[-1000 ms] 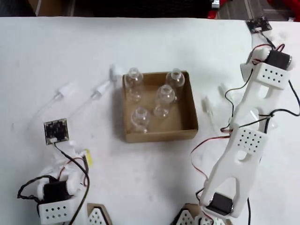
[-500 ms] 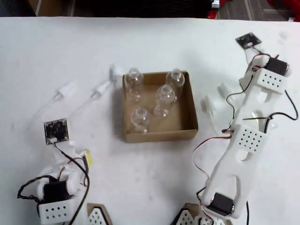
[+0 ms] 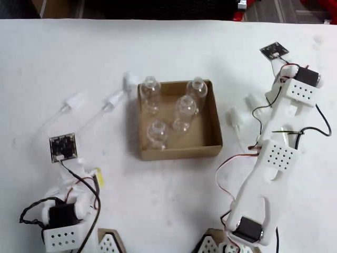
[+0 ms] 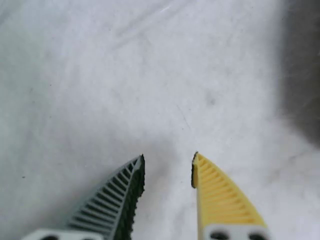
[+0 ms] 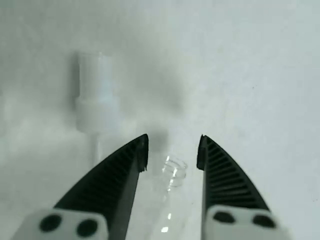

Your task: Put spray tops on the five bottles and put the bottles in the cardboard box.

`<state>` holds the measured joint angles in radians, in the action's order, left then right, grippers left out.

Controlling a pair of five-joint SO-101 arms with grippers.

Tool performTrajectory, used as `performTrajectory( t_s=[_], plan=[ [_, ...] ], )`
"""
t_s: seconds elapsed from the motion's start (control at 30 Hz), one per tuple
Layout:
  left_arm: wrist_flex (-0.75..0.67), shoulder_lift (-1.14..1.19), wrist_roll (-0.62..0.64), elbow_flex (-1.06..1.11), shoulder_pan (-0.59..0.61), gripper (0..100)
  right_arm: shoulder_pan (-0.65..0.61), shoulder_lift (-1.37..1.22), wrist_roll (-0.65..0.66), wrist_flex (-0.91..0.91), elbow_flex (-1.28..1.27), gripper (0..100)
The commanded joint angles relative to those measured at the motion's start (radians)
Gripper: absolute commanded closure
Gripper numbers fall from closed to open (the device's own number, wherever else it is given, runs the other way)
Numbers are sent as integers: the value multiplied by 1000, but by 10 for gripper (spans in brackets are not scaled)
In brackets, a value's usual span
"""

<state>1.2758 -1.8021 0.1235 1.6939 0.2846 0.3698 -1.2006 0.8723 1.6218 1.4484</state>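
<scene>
High view, desk: a white desk [image 3: 158,200] carried everything.
High view, box: a brown, square, open-topped cardboard box [image 3: 179,153] sat near the middle of the desk.
High view, bottles in box: four small clear plastic bottles stood upright inside the box. One was at the far-left corner [image 3: 150,89], one at the far-right corner [image 3: 197,88], one near the centre [image 3: 185,108] and one toward the near-left [image 3: 157,132].
High view, tops on the left: two white spray tops with long thin tubes [image 3: 71,101] [image 3: 112,99] lay on the desk left of the box. A third white top [image 3: 128,80] lay just beside the box's far-left corner.
High view, tops on the right: two more white tops [image 3: 234,117] [image 3: 251,100] lay between the box and the right arm.
High view, arms: the white right arm [image 3: 274,158] stretched from the near edge toward the far right, well apart from the box. The left arm [image 3: 63,234] sat folded at the near-left corner.
Left wrist view, left jaws: they were open and gripped nothing. A plain gap separated the dark ribbed finger [image 4: 117,200] from the yellow ribbed finger [image 4: 220,200], both over the desk surface.
Right wrist view, right jaws: they were open, with two black ribbed fingers [image 5: 117,180] set apart.
Right wrist view, fifth bottle: a clear bottle [image 5: 172,170] lay on its side on the desk between those fingers, its threaded neck near their tips. Whether the fingers touched it could not be told.
Right wrist view, top: a white spray top [image 5: 96,100] lay just beyond one fingertip, near the bottle's neck.
</scene>
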Motion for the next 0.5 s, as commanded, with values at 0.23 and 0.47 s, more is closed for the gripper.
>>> performTrajectory(
  t_s=[0.23,0.47],
  plan=[
    [6,-5,17,0,7,854,-4,54,5,82,46,854],
    [6,-5,17,0,8,854,16,56,3,82,92,854]
  ],
)
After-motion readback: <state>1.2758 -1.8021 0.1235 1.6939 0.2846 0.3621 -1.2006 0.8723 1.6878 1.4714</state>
